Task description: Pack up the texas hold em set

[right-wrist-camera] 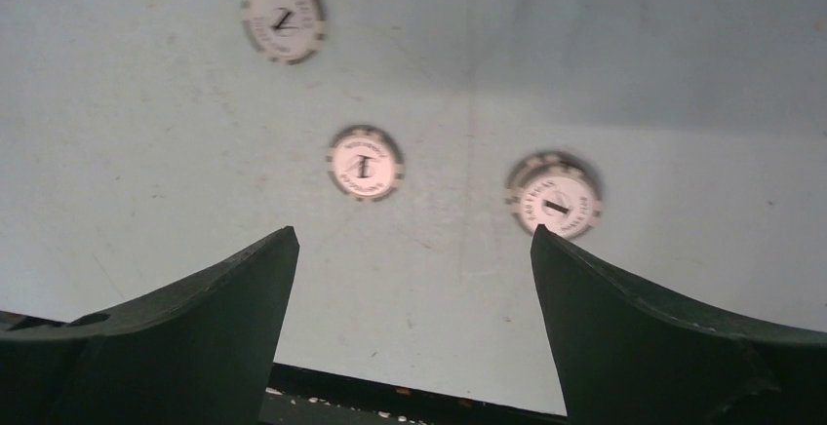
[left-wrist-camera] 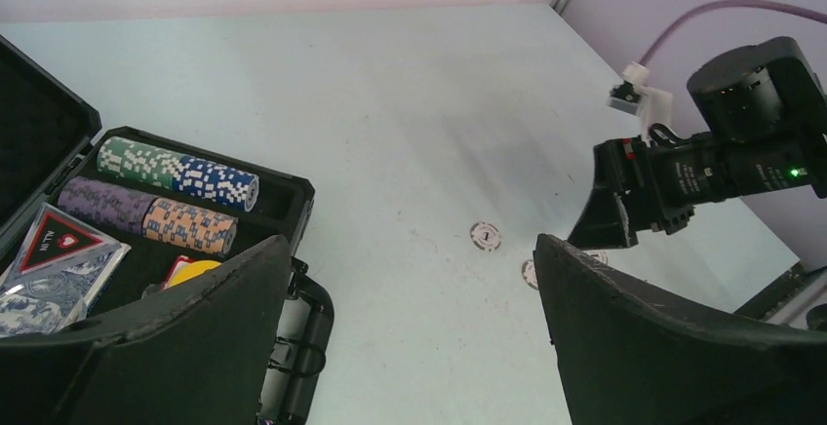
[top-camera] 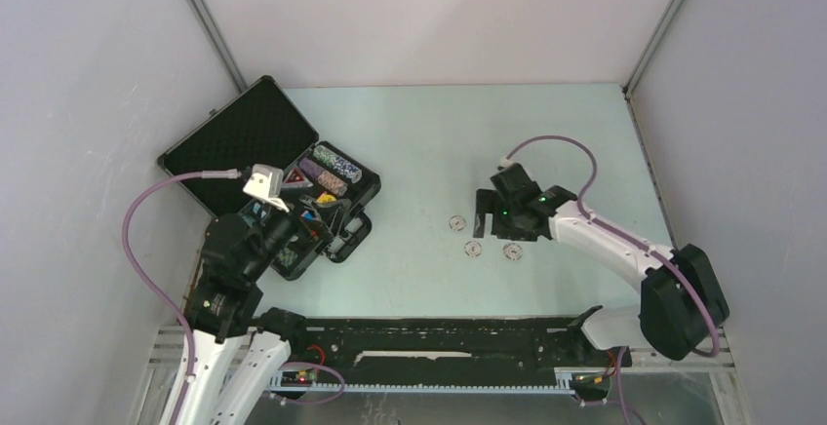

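Note:
The black briefcase [top-camera: 239,133] of the texas hold em set lies open at the left, lid flat against the wall. Its foam base holds chip rows [left-wrist-camera: 180,176], a card deck with a dark triangular marker [left-wrist-camera: 59,248] on it, and a yellow disc [left-wrist-camera: 195,271]. Three small round discs [top-camera: 455,222] [top-camera: 474,249] [top-camera: 511,250] lie on the table mid-right. My left gripper [left-wrist-camera: 410,242] hangs open over the case's handle side, holding nothing. My right gripper [right-wrist-camera: 413,232] hovers open just short of the discs, one disc [right-wrist-camera: 554,196] at its right fingertip.
The case handle [left-wrist-camera: 293,347] sticks out toward the table's middle. A black rail [top-camera: 439,337] runs along the near edge between the arm bases. Grey walls close in the left, back and right sides. The right arm [left-wrist-camera: 722,167] shows in the left wrist view.

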Tool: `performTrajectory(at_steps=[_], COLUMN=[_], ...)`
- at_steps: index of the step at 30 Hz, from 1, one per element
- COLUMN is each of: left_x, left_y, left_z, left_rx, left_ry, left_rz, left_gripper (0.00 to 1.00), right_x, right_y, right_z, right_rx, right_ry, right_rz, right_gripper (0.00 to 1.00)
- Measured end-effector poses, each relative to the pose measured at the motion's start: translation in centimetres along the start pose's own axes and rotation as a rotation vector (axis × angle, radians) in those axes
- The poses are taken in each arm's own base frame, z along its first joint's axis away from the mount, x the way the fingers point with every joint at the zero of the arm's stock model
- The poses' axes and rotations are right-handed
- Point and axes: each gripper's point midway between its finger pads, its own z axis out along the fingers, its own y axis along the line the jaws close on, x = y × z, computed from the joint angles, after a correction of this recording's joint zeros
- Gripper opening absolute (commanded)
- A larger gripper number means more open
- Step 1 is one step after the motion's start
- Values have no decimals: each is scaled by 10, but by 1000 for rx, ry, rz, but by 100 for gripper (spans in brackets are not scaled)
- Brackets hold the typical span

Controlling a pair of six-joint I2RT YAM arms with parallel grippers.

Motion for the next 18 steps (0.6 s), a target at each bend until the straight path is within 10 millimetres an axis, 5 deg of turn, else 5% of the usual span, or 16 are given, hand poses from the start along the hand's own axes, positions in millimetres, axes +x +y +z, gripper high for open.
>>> performTrajectory(at_steps=[6,9,18], left_x=[2,-3,-68], left_y=[-1,-3,-32], left_z=[1,4,36], left_rx=[2,-3,74], left_ry=[14,61,9], left_rz=[-7,-25,-100], left_gripper=[100,100,99], right_x=[4,14,21], right_y=[49,49,42], right_z=[6,16,37], right_rx=[-70,-57,-26], right_ry=[43,95,175], right_rz=[-118,-150,-261], right_gripper=[100,100,100])
